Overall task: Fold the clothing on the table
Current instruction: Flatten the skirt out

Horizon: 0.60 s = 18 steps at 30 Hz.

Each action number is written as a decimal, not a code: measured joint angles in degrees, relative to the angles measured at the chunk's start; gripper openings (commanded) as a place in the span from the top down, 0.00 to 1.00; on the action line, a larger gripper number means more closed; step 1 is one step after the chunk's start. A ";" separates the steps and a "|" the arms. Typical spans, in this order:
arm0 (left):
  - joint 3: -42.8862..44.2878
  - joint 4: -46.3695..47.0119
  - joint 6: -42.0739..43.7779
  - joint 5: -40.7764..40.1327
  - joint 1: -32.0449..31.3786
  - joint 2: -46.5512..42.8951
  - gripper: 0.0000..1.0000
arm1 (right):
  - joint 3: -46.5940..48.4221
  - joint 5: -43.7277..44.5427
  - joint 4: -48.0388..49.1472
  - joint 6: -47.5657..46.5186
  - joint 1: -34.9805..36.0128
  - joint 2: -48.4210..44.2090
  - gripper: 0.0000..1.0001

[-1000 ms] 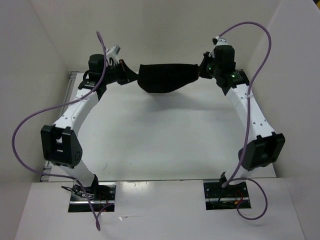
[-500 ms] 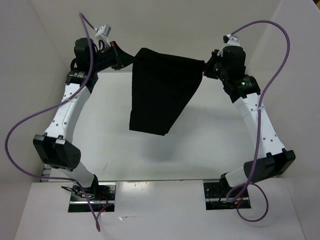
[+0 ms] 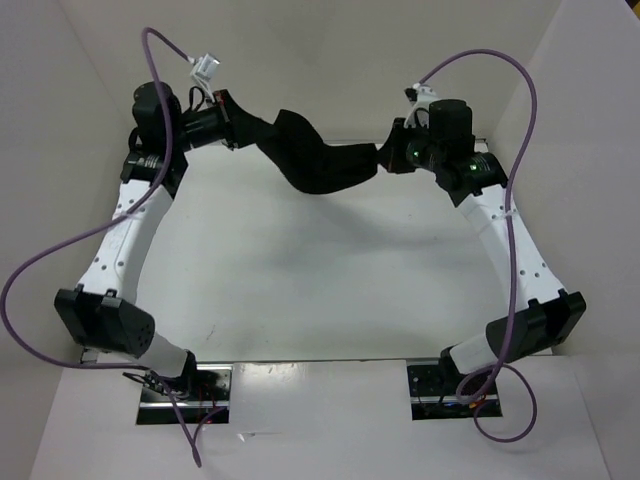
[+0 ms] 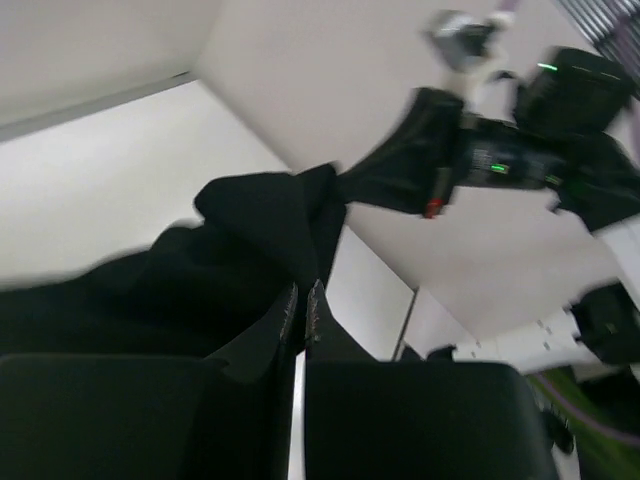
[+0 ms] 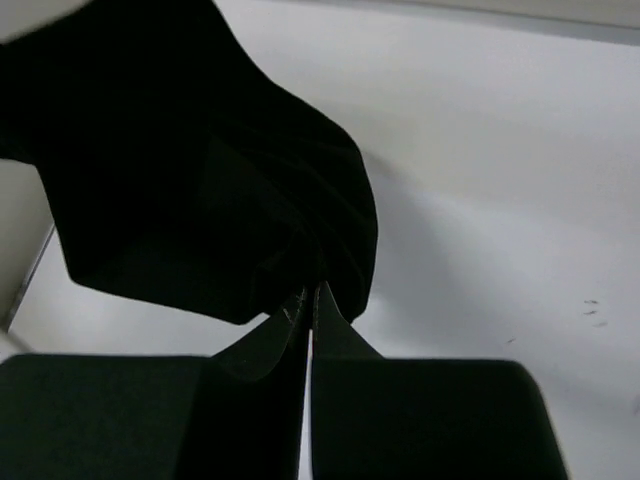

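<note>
— What was the clothing (image 3: 320, 165) made of?
— Soft black cloth, matt, no sheen, creased into limp folds.
— And the table (image 3: 300, 275)?
— Smooth white, slightly glossy, with a thin metal edge (image 3: 320, 361). Your left pincer (image 4: 300, 300) and right pincer (image 5: 308, 300) looked like matt black plastic, the arm shells (image 3: 120, 235) glossy white plastic, the cables (image 3: 60, 247) smooth purple. The walls (image 3: 330, 60) were matt white.

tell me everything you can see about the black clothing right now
The clothing is plain black, soft, matte fabric, unmarked. It is bunched and twisted into a sagging band strung between the two arms at the far side of the table. The left claw is shut on one end and the right claw on the other, each pinching a gathered corner. Its middle droops in folds; whether the lowest fold touches the table cannot be told.
</note>
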 measured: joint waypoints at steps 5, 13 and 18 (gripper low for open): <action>-2.67 3.13 0.24 7.52 -1.18 -10.01 1.00 | -4.17 -12.52 -2.03 -4.26 2.43 -6.56 0.99; 4.04 -1.18 4.66 5.25 -1.46 -12.04 1.00 | -0.35 -9.53 -0.81 -3.45 2.91 -15.43 0.97; 11.56 -3.63 4.26 -3.50 -1.55 6.12 1.00 | 16.26 8.61 -2.29 1.95 2.01 6.12 1.00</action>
